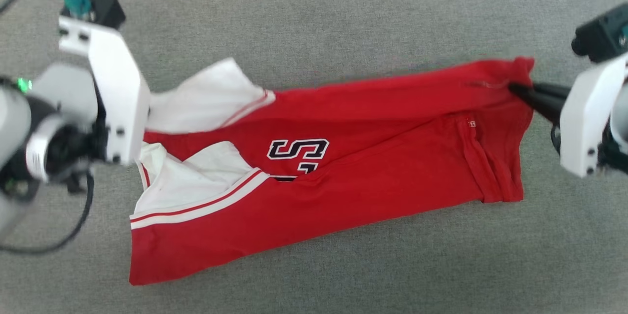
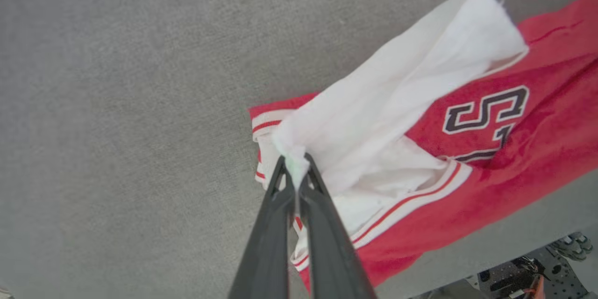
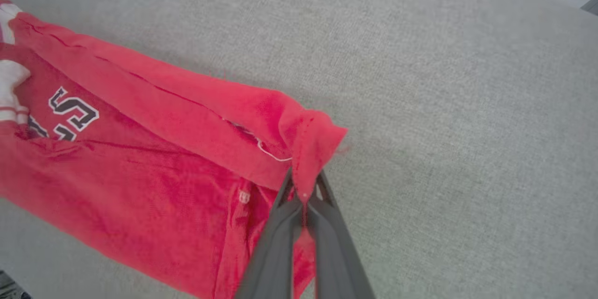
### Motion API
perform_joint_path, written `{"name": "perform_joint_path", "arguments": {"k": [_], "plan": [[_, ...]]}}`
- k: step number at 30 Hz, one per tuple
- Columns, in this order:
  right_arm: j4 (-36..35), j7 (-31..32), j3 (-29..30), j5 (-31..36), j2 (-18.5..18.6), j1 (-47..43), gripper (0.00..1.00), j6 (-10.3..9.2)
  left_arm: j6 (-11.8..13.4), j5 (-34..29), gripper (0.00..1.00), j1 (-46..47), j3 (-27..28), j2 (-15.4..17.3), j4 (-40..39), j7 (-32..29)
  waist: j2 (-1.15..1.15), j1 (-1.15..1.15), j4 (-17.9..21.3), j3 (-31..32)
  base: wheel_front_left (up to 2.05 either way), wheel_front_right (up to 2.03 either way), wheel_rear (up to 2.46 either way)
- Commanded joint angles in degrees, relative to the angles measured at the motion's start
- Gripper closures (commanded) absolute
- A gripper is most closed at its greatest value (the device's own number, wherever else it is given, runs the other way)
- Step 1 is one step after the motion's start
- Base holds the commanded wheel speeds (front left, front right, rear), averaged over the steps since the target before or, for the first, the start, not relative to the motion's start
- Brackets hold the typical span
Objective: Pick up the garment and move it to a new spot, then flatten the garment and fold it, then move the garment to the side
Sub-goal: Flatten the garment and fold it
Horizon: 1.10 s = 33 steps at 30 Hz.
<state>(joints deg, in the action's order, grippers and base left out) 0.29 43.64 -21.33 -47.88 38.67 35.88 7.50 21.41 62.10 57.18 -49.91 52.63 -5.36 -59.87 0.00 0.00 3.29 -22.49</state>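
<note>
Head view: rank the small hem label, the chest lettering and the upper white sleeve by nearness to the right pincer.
1. Small hem label, close by the right pincer.
2. Chest lettering, mid-jersey.
3. Upper white sleeve, far left.

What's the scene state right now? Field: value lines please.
surface: grey fabric surface
garment: red, lying lengthwise between the two arms, creased and partly doubled over
left gripper: shut on a pinch of the white sleeve
right gripper: shut on a red corner at the opposite end
far edge: stretched between the two grippers
lettering: black and white, lower part tucked into a fold
</note>
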Motion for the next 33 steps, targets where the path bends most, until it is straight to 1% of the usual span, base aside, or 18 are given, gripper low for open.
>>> {"name": "perform_joint_path", "arguments": {"k": [1,5,8,10,13,14,15,16,17,18,19,22,24,27,28,30,33], "plan": [[-0.3,0.4,0.2,-0.4,0.1,-0.9,1.00,-0.02,0.5,0.6,1.00,-0.8,0.1,0.3,-0.4,-0.1,0.00,0.00,-0.1,0.0,0.00,0.00,0.00],[-4.4,2.3,3.0,-0.4,0.6,-6.7,1.00,-0.02,5.0,1.7,1.00,-6.4,-0.2,3.7,-9.1,0.1,0.00,0.00,-0.3,0.2,0.00,0.00,0.00],[-5.8,3.2,4.9,-0.2,-0.3,-10.5,1.00,-0.02,7.4,2.5,1.00,-10.4,-1.0,5.1,-12.7,0.6,0.00,0.00,-0.3,0.4,0.00,0.00,0.00],[-5.7,3.7,5.8,0.1,-1.3,-12.6,1.00,-0.02,8.2,3.5,1.00,-12.8,-1.5,5.1,-13.3,1.4,0.00,0.00,-0.3,0.4,0.00,0.00,0.00],[-4.3,3.8,6.4,1.5,-3.2,-14.1,1.00,-0.02,8.4,4.1,1.00,-15.3,-2.1,4.0,-11.5,3.1,0.00,0.00,-0.2,0.6,0.00,0.00,0.00],[-3.7,3.7,6.6,1.8,-4.1,-14.3,0.71,-0.02,8.2,4.2,1.00,-15.9,-2.3,3.4,-10.5,3.8,0.00,0.00,-0.2,0.7,0.00,0.00,0.00],[-2.9,3.5,6.8,2.3,-4.8,-14.3,0.58,-0.02,7.8,4.6,1.00,-16.4,-2.3,2.6,-9.5,4.5,0.00,0.00,-0.3,0.8,0.00,0.00,0.00],[-2.3,3.6,6.8,2.5,-5.5,-14.3,0.00,-0.02,7.1,4.4,1.00,-16.6,-2.1,1.9,-8.6,5.5,0.00,0.00,-0.3,1.0,0.00,0.00,0.00],[-1.9,3.6,6.9,2.7,-6.2,-14.2,0.00,-0.02,6.3,4.0,0.59,-16.6,-1.9,1.4,-7.5,6.7,0.00,0.00,-0.3,1.1,0.00,0.00,0.00],[-1.6,3.6,6.9,2.9,-6.7,-14.2,0.00,-0.02,5.7,3.6,0.21,-16.8,-1.7,1.0,-6.5,7.9,0.00,0.00,-0.4,1.3,0.00,0.00,0.00],[-1.4,3.7,7.0,3.2,-7.0,-14.1,0.00,-0.02,5.2,3.4,0.00,-17.1,-1.4,0.6,-5.7,9.1,0.00,0.00,-0.3,1.5,0.00,0.00,0.00],[-1.3,4.4,8.0,2.0,-8.1,-15.3,0.00,-0.02,3.8,3.7,0.00,-18.0,-0.4,-0.4,-4.2,12.6,0.00,0.00,-0.4,2.2,0.00,0.00,0.00],[-2.0,4.8,8.8,1.4,-8.3,-16.1,0.00,-0.02,3.1,4.0,0.00,-18.8,0.5,-0.6,-3.8,15.1,0.00,0.00,-0.5,2.7,0.00,0.00,0.00],[-3.0,5.1,10.6,1.0,-8.3,-17.8,0.00,-0.02,2.6,4.8,0.00,-20.7,2.0,-0.9,-3.8,18.9,0.00,0.00,-0.7,3.2,0.00,0.00,0.00],[-3.3,5.2,11.2,0.8,-8.4,-18.3,0.00,-0.02,2.2,4.7,0.00,-21.3,2.4,-0.8,-4.2,20.3,0.00,0.00,-0.7,3.4,0.00,0.00,0.00],[-3.9,5.2,12.6,0.6,-8.5,-19.4,0.00,-0.02,2.3,4.9,0.00,-22.5,3.7,-0.6,-4.4,23.4,0.00,0.00,-0.8,3.5,0.00,0.00,0.00],[-4.6,4.9,14.6,1.2,-8.9,-20.5,0.00,-0.02,1.5,3.6,0.00,-24.0,5.2,-0.1,-5.1,28.3,0.00,0.00,-1.1,3.4,0.00,0.00,0.00]]}}
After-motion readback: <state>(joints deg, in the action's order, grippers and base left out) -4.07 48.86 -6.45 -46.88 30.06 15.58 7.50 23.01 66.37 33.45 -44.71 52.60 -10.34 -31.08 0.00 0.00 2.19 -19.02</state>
